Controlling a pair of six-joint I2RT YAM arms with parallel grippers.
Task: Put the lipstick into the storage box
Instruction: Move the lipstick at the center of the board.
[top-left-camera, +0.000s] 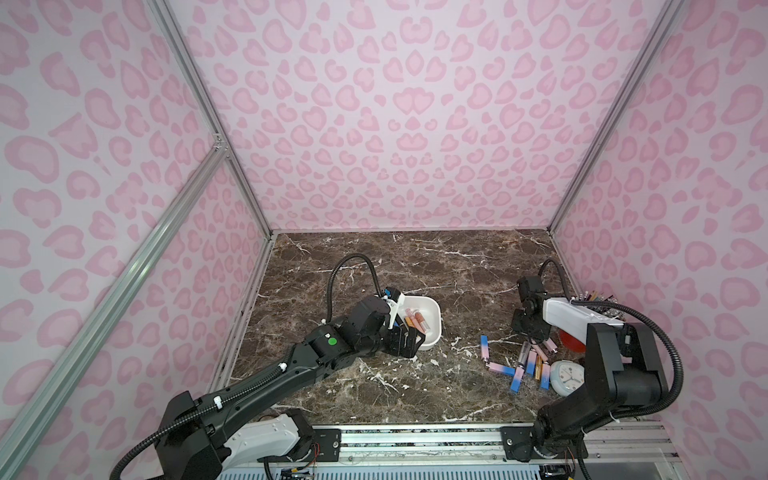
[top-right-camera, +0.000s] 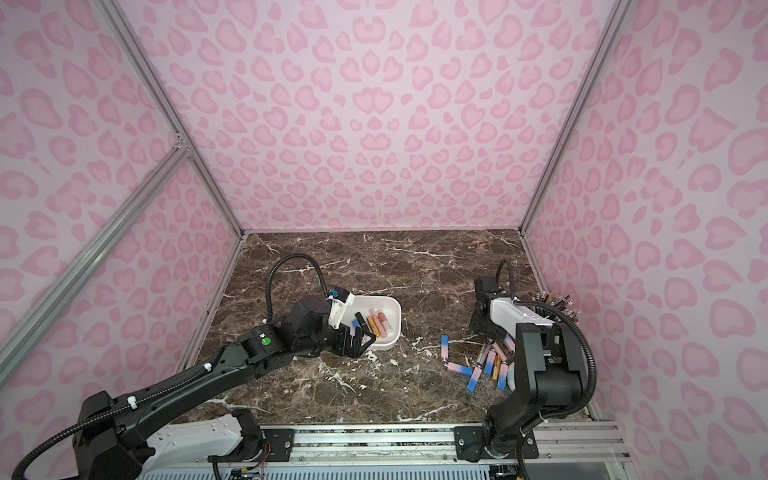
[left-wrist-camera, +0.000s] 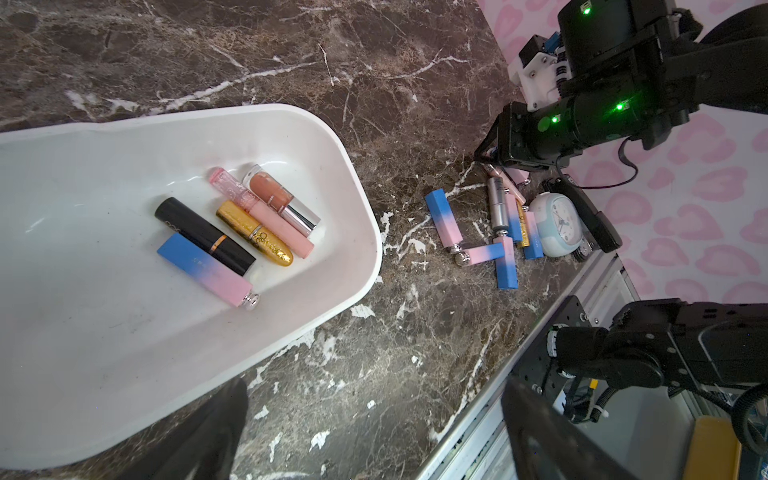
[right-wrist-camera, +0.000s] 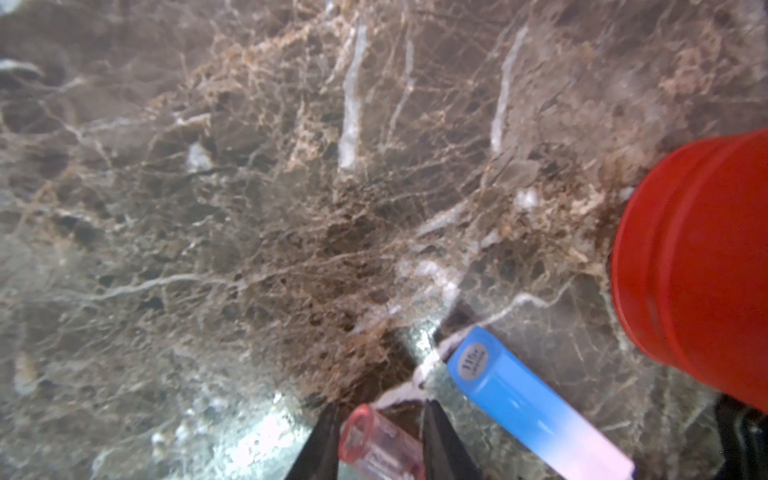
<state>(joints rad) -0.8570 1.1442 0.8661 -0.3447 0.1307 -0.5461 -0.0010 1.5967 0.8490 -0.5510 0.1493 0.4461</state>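
The pink lipstick (right-wrist-camera: 374, 449) is bracketed by the narrowed right gripper (right-wrist-camera: 380, 404), hold uncertain; firm closure and carriage left to the storage box (top-left-camera: 434, 332) are needed.

This is a robot test cell, of the kind found in a lab. A frame (top-left-camera: 245, 195) of bare aluminium bars holds printed pink walls (top-left-camera: 395, 124) on three sides of a marble-look tabletop (top-left-camera: 415, 266). The left arm (top-left-camera: 249, 386) and the right arm (top-left-camera: 619, 374), black with exposed cables, stand on a metal rail (top-left-camera: 415, 442) along the near edge. Lipsticks (top-left-camera: 500, 368) and a small clock (top-left-camera: 565, 374) lie on the top.
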